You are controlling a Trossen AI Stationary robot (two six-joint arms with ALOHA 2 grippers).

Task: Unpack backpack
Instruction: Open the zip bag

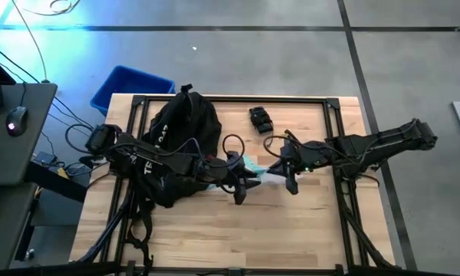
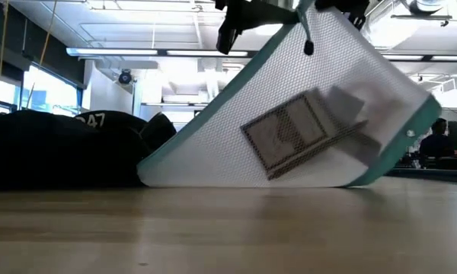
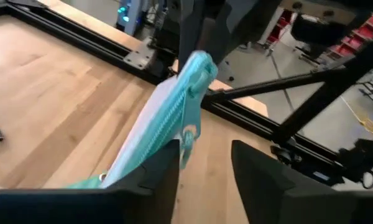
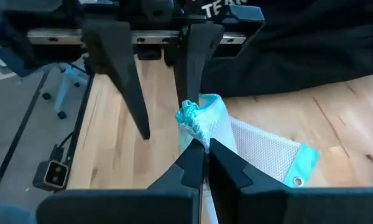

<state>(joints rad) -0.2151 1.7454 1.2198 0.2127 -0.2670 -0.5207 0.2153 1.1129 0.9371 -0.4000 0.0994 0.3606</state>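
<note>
Mesh pouch (image 2: 305, 122), light and limp, pinched at its teal edge by right pincer (image 4: 202, 146); left pincer (image 3: 202, 155) spread beside it, soft backpack (image 1: 180, 146) behind.

Blue plastic bin (image 1: 130, 86) off table's far-left corner; small black strap bundle (image 1: 261, 119) on light wooden tabletop (image 1: 215, 230); computer mouse (image 1: 15, 120) on side desk.

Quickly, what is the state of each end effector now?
Left end effector: open, holding nothing.
Right end effector: closed on the mesh pouch.
</note>
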